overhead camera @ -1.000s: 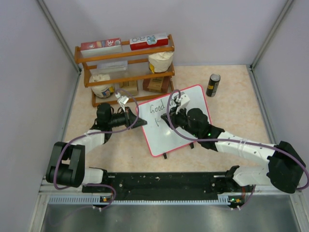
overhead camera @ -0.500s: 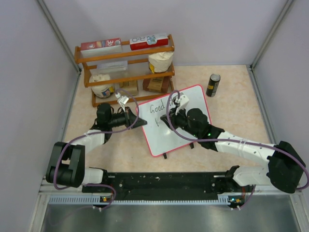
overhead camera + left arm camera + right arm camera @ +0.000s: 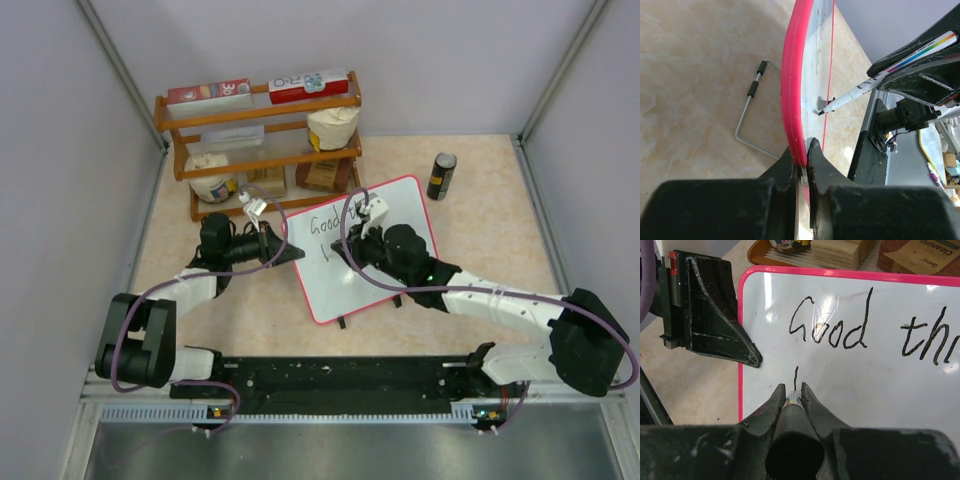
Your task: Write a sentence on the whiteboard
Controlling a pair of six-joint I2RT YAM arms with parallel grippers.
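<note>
- One line — "Good thi…" — of the sentence (image 3: pixel 830 332) was written on the whiteboard (image 3: pixel 350 290), tilted on the table (image 3: pixel 480 220); a second was barely begun.
- Left gripper (image 3: pixel 801 150) was clamped on its frame; right gripper (image 3: pixel 792 390), on the marker (image 3: pixel 860 90).

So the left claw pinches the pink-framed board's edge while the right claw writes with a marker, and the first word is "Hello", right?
Not quite: the first word reads "Good", as the right wrist view shows. The rest holds: the left claw pinches the edge of the whiteboard and the right claw writes with the marker.
</note>
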